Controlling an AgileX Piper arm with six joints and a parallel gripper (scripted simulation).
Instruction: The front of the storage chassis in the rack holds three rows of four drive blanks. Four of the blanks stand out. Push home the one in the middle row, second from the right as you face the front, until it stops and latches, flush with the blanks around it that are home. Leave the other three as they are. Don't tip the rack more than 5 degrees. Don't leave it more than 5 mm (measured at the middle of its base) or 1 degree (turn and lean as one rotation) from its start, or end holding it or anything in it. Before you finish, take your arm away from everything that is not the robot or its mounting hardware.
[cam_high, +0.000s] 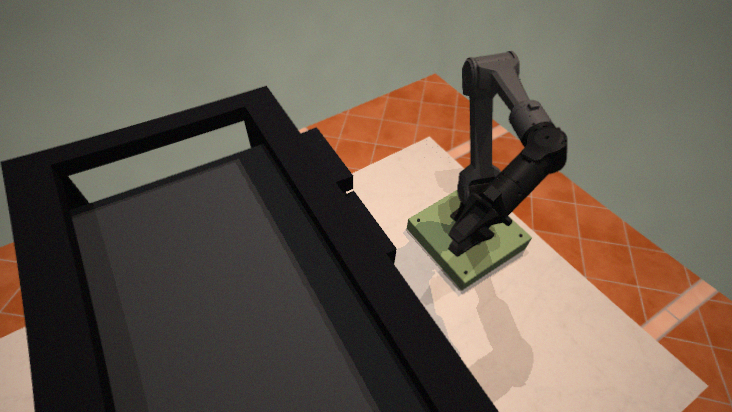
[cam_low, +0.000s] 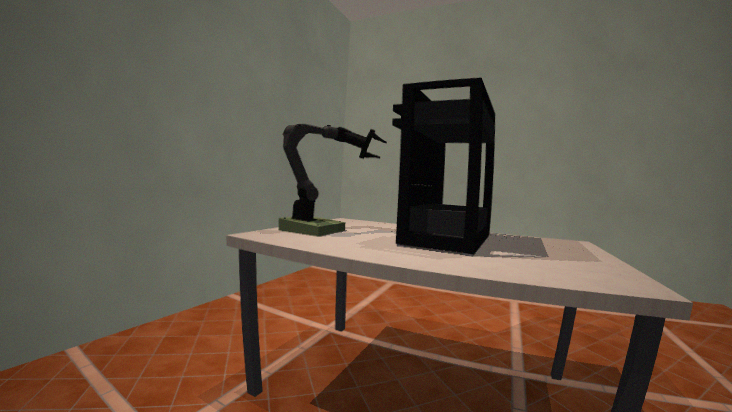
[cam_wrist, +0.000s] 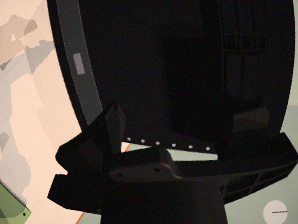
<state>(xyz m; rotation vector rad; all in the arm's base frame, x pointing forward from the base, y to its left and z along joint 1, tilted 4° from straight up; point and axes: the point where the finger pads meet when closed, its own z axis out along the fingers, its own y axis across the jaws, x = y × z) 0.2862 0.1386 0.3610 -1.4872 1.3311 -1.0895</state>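
Note:
The black rack (cam_low: 444, 163) stands on the white table, with the storage chassis (cam_low: 440, 113) near its top. Four blanks (cam_low: 397, 115) stick out of the chassis front towards the arm; two also show from above (cam_high: 344, 185). The front face is dark in the wrist view (cam_wrist: 200, 50), and I cannot tell single blanks apart there. My gripper (cam_low: 372, 144) is open and empty. It hangs in the air a short way in front of the chassis front, a little below the protruding blanks, pointing at the rack. From above it lies over the arm's base (cam_high: 468, 237).
The arm stands on a green base plate (cam_low: 311, 225) at the table's left end. A second dark unit (cam_low: 445, 221) sits at the bottom of the rack. The table edge runs close behind the base plate.

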